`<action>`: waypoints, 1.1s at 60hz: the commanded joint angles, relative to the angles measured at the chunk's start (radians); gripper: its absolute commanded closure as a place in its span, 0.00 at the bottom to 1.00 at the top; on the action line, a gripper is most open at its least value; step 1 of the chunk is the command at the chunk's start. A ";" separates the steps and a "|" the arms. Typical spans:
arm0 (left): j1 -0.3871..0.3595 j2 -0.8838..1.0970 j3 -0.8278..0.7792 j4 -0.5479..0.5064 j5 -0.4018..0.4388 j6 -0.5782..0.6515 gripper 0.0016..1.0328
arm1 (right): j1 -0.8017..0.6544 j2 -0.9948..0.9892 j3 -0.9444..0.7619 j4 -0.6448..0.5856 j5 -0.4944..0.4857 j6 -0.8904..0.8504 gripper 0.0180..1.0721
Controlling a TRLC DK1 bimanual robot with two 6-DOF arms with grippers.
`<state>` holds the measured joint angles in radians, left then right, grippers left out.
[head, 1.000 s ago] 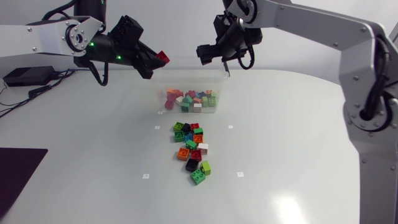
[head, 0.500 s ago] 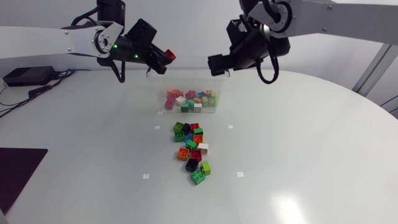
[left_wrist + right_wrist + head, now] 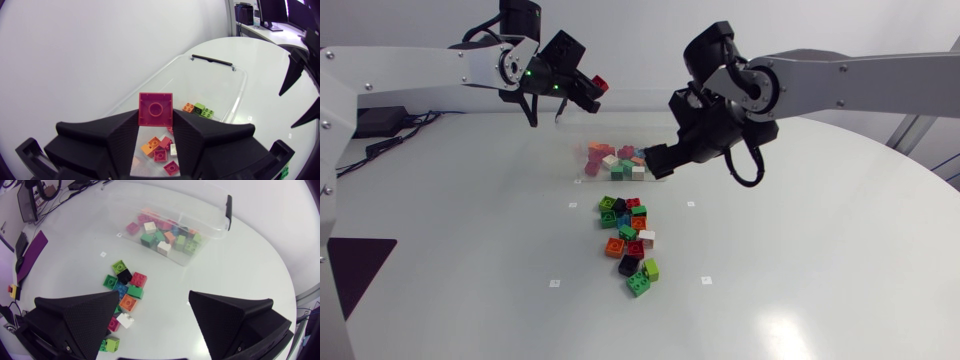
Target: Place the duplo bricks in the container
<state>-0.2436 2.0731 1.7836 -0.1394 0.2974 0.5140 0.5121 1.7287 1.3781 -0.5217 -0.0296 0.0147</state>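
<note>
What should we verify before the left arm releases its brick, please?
1. Grip: red brick held from both sides by the left gripper: ok.
2. Aim: container directly ahead of those fingers: ok.
3. Room inside: bare floor shows beside the stored bricks: ok.
4. Other arm: right gripper open, off to the container's side, out of the drop path: ok.
5. Drop height: brick above the container's rim: ok.

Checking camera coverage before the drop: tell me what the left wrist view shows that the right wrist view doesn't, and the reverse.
Only the left wrist view: the left gripper shut on a red brick. Only the right wrist view: most of the loose pile of bricks lying on the table. Both views: the clear container holding the stored bricks.
</note>
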 commanded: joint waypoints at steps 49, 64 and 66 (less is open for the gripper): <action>0.013 -0.403 -0.311 0.038 -0.018 -0.039 0.05 | 0.092 0.382 0.202 -0.109 0.100 0.039 0.17; 0.050 -0.587 -0.532 0.017 0.003 0.069 0.05 | 0.085 0.466 0.297 -0.159 0.108 0.031 0.18; 0.053 -0.607 -0.555 0.014 0.006 0.080 0.05 | 0.085 0.474 0.305 -0.161 0.109 0.031 0.18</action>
<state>-0.2024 1.5223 1.2911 -0.1154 0.2893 0.5514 0.5999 2.1616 1.6470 -0.6594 0.0715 0.0509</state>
